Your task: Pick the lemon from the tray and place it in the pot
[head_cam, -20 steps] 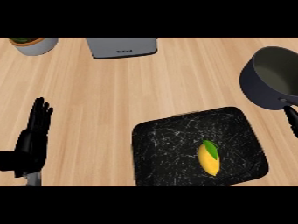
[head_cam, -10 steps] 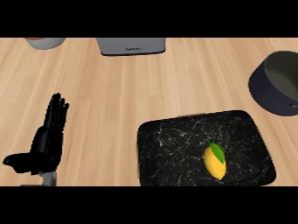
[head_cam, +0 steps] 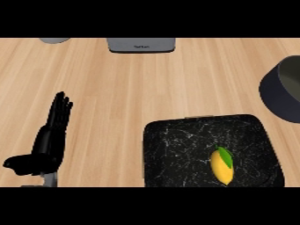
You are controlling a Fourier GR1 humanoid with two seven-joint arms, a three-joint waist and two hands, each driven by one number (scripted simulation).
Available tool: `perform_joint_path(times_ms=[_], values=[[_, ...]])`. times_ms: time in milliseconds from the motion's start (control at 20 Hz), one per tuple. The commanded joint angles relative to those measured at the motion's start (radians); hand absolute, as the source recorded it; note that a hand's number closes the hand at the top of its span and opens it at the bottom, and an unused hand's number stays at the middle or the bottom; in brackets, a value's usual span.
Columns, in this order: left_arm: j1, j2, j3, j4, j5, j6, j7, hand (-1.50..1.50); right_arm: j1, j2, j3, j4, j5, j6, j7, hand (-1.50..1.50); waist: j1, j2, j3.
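The wooden counter (head_cam: 113, 88) fills the view. The black tray (head_cam: 178, 149) with white marbling sits on it, and it is the landmark here. Up and to the right of the tray stands the dark pot (head_cam: 295, 94), cut off by the edge, well apart from the tray. Far to the left of the tray rests the left hand (head_cam: 45, 145), fingers straight and pointing up, holding nothing. Above the tray, at the top edge, is a grey box (head_cam: 142, 45). Further left along that edge is a small grey thing (head_cam: 55, 40), mostly cut off. The yellow lemon (head_cam: 222, 166) with its green leaf lies in the tray, on the right side near the bottom edge.
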Motion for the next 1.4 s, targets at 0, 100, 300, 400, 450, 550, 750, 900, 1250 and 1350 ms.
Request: perform_joint_path(times_ms=[0, 100, 300, 400, 450, 550, 750, 900, 1250, 1350], values=[[-0.028, 0.003, 0.003, 0.005, 0.016, -0.024, 0.012, 0.00, 0.096, -0.007, 0.065, -0.063, 0.229, -0.014, 0.192, -1.50, 0.012, 0.005, -0.001], [0.032, -0.010, -0.027, -0.021, 0.001, -0.025, -0.011, 0.00, 0.046, 0.037, 0.142, -0.083, 0.347, -0.005, 0.323, -1.50, 0.029, 0.003, 0.001], [-0.077, -0.042, -0.013, 0.098, -0.032, 0.003, -0.034, 0.00, -0.090, 0.082, 0.234, -0.106, 0.505, 0.094, 0.534, -1.50, 0.021, 0.004, 0.002], [-0.052, -0.009, 0.010, 0.037, -0.008, -0.020, 0.010, 0.00, -0.201, 0.115, 0.264, -0.054, 0.543, 0.144, 0.603, -1.50, 0.025, 0.001, 0.003], [-0.068, -0.008, 0.037, 0.093, 0.007, -0.034, -0.014, 0.00, -0.141, 0.140, 0.318, -0.085, 0.597, 0.138, 0.605, -1.50, 0.014, -0.001, 0.003], [-0.051, -0.017, 0.000, 0.006, -0.021, -0.007, 0.047, 0.00, -0.151, 0.167, 0.356, -0.076, 0.685, 0.162, 0.675, -1.50, 0.015, -0.003, 0.003], [-0.058, -0.047, 0.005, 0.062, -0.029, -0.003, -0.008, 0.00, -0.287, 0.178, 0.274, 0.062, 0.688, 0.221, 0.751, -1.50, 0.013, -0.002, 0.004], [-0.042, -0.015, 0.017, 0.004, -0.015, -0.035, 0.039, 0.00, -0.410, 0.246, 0.329, 0.170, 0.742, 0.253, 0.814, -1.50, 0.018, -0.003, 0.004], [0.016, -0.030, 0.031, -0.073, -0.028, -0.040, 0.062, 0.00, -0.381, 0.216, 0.308, 0.174, 0.718, 0.223, 0.763, -1.50, 0.012, -0.005, 0.004], [-0.038, -0.054, 0.022, -0.009, -0.055, -0.034, 0.060, 0.00, -0.366, 0.239, 0.343, 0.202, 0.759, 0.178, 0.770, -1.50, 0.009, -0.004, 0.004]])
